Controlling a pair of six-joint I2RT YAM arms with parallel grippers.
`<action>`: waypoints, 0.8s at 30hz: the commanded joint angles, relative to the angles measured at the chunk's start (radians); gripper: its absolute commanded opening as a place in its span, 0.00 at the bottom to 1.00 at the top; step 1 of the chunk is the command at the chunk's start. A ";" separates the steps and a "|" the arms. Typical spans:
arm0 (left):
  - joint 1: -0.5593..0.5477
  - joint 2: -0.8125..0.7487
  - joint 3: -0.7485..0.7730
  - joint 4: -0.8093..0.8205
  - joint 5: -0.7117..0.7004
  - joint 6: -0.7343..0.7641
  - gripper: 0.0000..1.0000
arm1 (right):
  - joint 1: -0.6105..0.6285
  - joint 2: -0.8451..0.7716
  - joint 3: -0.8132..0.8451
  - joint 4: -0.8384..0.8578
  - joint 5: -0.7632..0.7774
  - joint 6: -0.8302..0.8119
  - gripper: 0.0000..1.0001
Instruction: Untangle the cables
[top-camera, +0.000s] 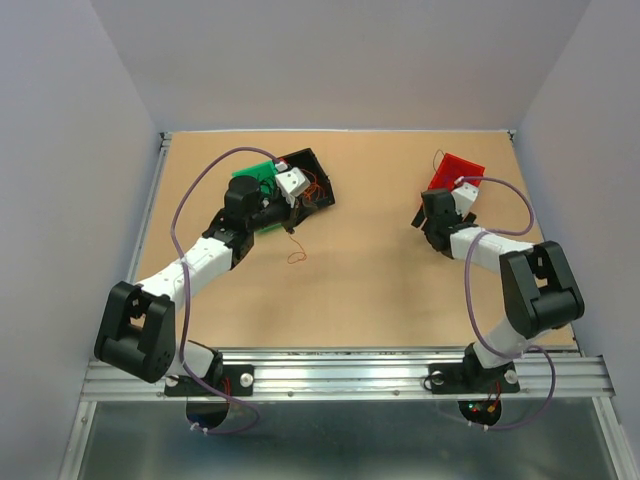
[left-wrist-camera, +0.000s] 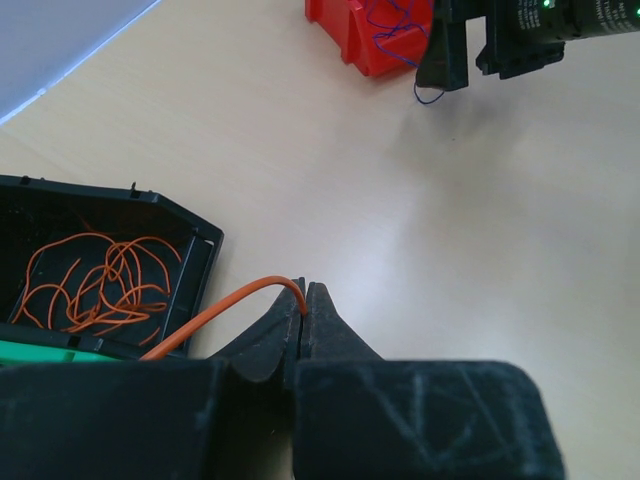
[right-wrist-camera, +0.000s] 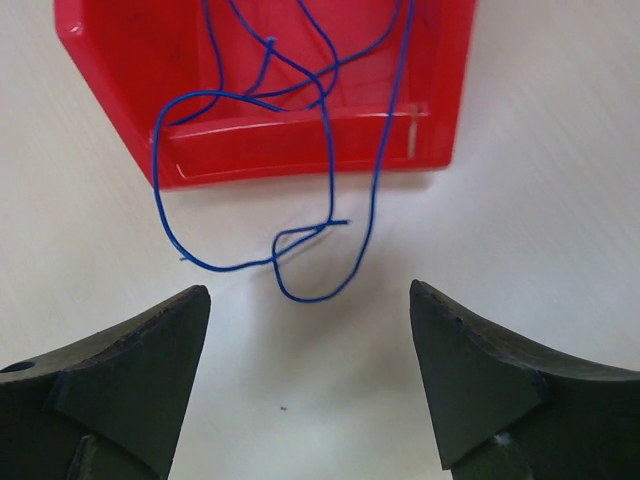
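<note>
My left gripper (left-wrist-camera: 303, 300) is shut on one thin orange wire (left-wrist-camera: 220, 306), which arcs left from the pinch toward the black bin (left-wrist-camera: 205, 250). That bin holds a tangle of orange wires (left-wrist-camera: 100, 285). From above, the left gripper (top-camera: 305, 198) sits at the black bin (top-camera: 318, 170), and an orange wire loop (top-camera: 296, 257) lies on the table below it. My right gripper (right-wrist-camera: 310, 288) is open and empty, just short of the red bin (right-wrist-camera: 300, 165). Thin blue wires (right-wrist-camera: 311, 299) spill over the bin's front rim onto the table between the jaws.
A green bin (top-camera: 262, 170) stands against the black bin's left side. The red bin (top-camera: 455, 172) is at the back right with the right gripper (top-camera: 440, 205) in front of it. Lavender arm cords (top-camera: 200, 185) arch over both arms. The table's rail runs along the front edge.
</note>
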 joint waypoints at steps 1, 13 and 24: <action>-0.005 -0.043 -0.008 0.028 0.006 0.019 0.00 | 0.010 0.044 0.003 0.205 -0.017 -0.093 0.85; -0.007 -0.037 -0.005 0.023 0.013 0.025 0.00 | 0.007 0.157 0.093 0.243 0.063 -0.139 0.25; -0.008 -0.031 -0.002 0.019 0.015 0.030 0.00 | -0.042 0.068 0.187 0.164 -0.098 -0.150 0.01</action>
